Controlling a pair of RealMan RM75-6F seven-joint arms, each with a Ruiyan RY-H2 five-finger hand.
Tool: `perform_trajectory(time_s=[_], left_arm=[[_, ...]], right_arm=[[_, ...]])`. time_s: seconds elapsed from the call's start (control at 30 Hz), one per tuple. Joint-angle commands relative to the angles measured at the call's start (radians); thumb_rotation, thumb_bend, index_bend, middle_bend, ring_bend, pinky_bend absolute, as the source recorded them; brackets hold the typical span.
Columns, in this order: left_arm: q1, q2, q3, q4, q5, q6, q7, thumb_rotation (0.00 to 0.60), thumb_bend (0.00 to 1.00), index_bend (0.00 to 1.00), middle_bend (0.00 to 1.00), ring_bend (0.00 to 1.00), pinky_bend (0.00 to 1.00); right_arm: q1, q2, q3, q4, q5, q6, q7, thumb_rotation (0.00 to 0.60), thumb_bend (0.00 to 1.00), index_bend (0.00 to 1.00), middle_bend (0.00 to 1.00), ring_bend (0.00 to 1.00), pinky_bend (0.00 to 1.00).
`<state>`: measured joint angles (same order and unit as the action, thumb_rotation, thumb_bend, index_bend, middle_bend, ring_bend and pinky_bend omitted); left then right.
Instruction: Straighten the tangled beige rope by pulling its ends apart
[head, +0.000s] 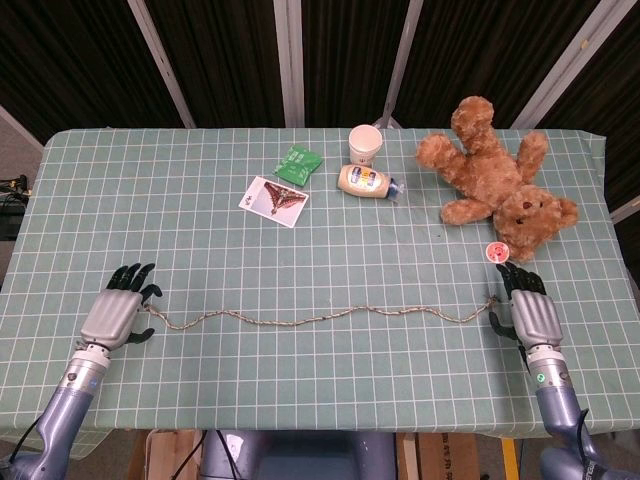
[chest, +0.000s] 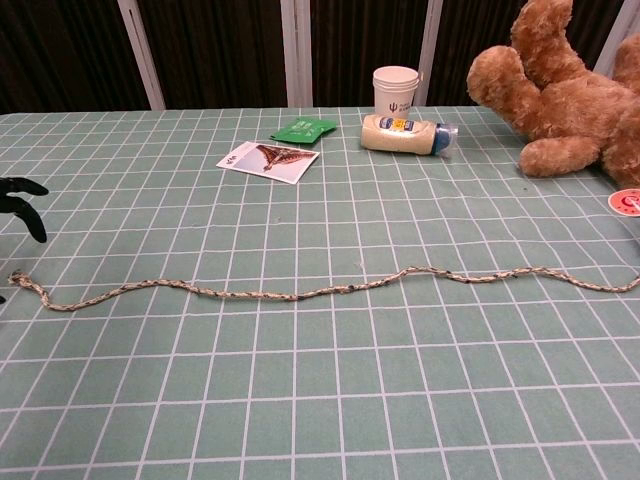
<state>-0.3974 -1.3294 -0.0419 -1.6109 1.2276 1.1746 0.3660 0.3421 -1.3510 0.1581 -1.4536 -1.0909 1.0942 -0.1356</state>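
The beige rope (head: 320, 318) lies slack in a shallow wave across the near part of the green checked table (head: 300, 250). My left hand (head: 115, 315) rests by the rope's left end with its fingers spread and holds nothing. In the chest view that end lies free on the cloth, the rope (chest: 320, 290) running right, with only my left hand's dark fingertips (chest: 22, 198) showing at the edge. My right hand (head: 530, 315) sits beside the rope's right end, fingers apart and pointing away from me. The rope end curls up just left of it.
A teddy bear (head: 495, 180) lies at the far right, with a small red disc (head: 496, 251) near it. A paper cup (head: 365, 143), a lying bottle (head: 365, 181), a green packet (head: 296, 164) and a picture card (head: 274, 200) sit at the back middle.
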Motion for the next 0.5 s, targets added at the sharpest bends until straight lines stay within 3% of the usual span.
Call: perform_trajectory(time_s=[0.03, 0.27, 0.5], left_arm=[[0.017, 0.034, -0.003, -0.034, -0.010, 0.013, -0.023, 0.600, 0.18, 0.26, 0.00, 0.00, 0.00], [0.099, 0.109, 0.014, -0.101, 0.083, 0.137, -0.170, 0.600, 0.15, 0.14, 0.00, 0.00, 0.00], [0.200, 0.181, 0.076, -0.116, 0.211, 0.268, -0.312, 0.600, 0.15, 0.11, 0.00, 0.00, 0.00]], right_arm=[[-0.006, 0.021, 0.009, -0.029, 0.023, 0.011, -0.020, 0.600, 0.36, 0.00, 0.00, 0.00, 0.00], [-0.048, 0.097, 0.018, -0.134, 0.004, 0.091, -0.011, 0.600, 0.35, 0.00, 0.00, 0.00, 0.00], [-0.146, 0.178, -0.048, -0.201, -0.206, 0.264, 0.071, 0.600, 0.35, 0.00, 0.00, 0.00, 0.00]])
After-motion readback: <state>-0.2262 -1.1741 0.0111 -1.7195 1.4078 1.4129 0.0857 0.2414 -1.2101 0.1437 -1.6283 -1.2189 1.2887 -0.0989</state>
